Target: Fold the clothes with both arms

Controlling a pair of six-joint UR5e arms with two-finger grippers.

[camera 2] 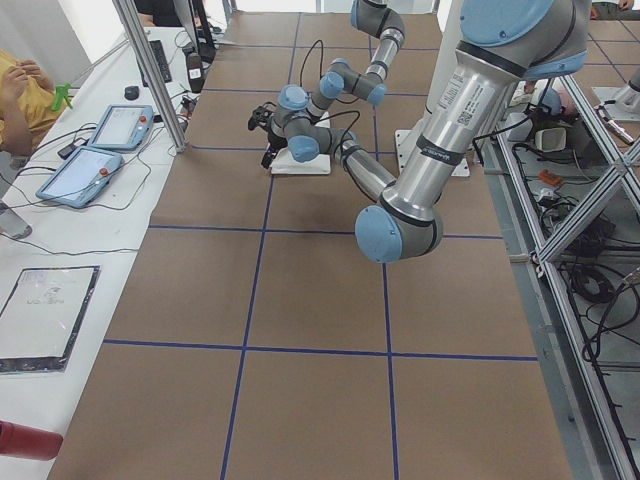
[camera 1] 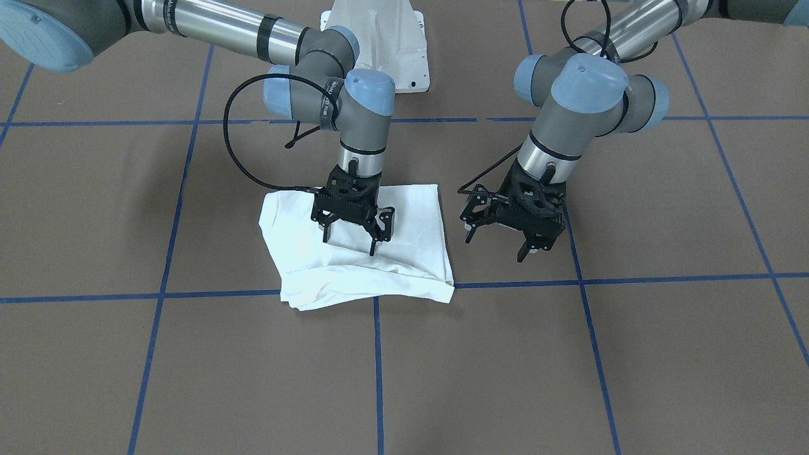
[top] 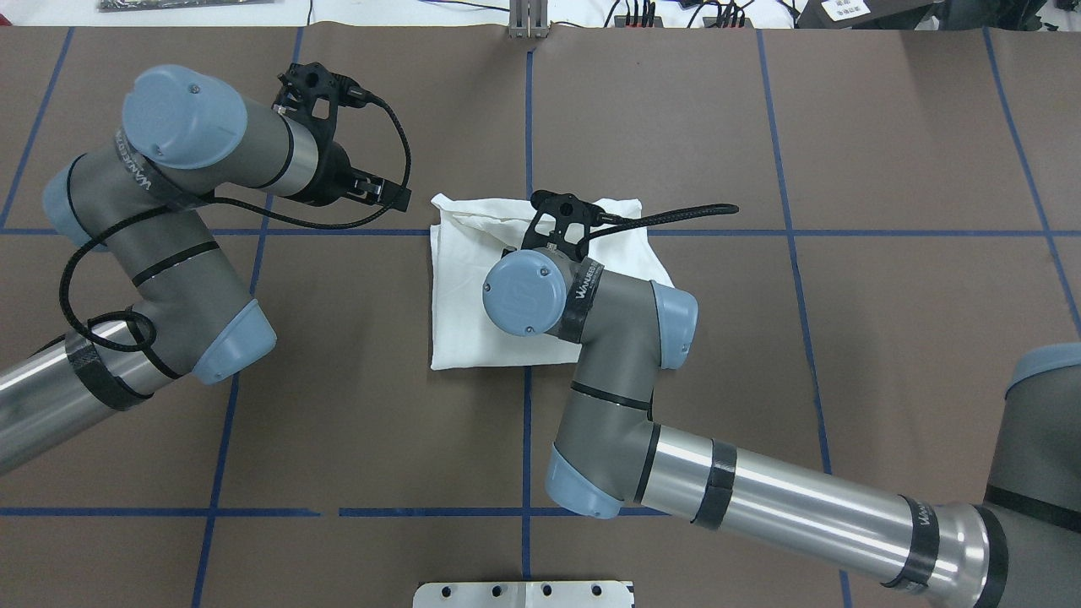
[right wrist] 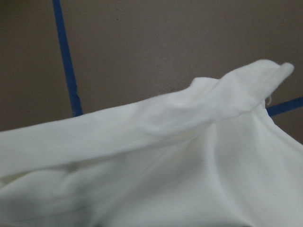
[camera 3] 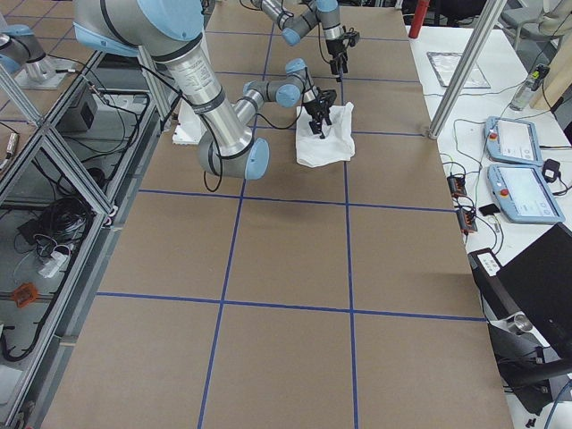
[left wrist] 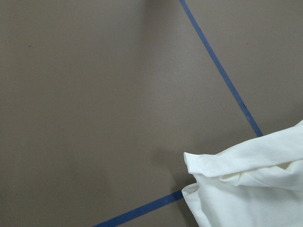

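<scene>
The clothes point(camera 1: 354, 268) lie as a folded white bundle on the brown table, with rumpled edges toward the operators' side; they also show in the overhead view as the clothes point(top: 473, 321). My right gripper point(camera 1: 349, 245) hangs open just above the bundle's middle, with nothing between its fingers. In the overhead view the right arm's wrist point(top: 524, 294) hides that gripper. My left gripper point(camera 1: 495, 248) is open and empty over bare table beside the bundle, a short gap away. The left wrist view shows a corner of the clothes point(left wrist: 251, 184). The clothes point(right wrist: 165, 165) fill the lower part of the right wrist view.
Blue tape lines point(camera 1: 377, 366) divide the brown table into squares. The white pedestal base point(camera 1: 379, 38) stands behind the bundle. A side table holds two tablets point(camera 2: 100, 150), and a person point(camera 2: 20, 90) sits at its far end.
</scene>
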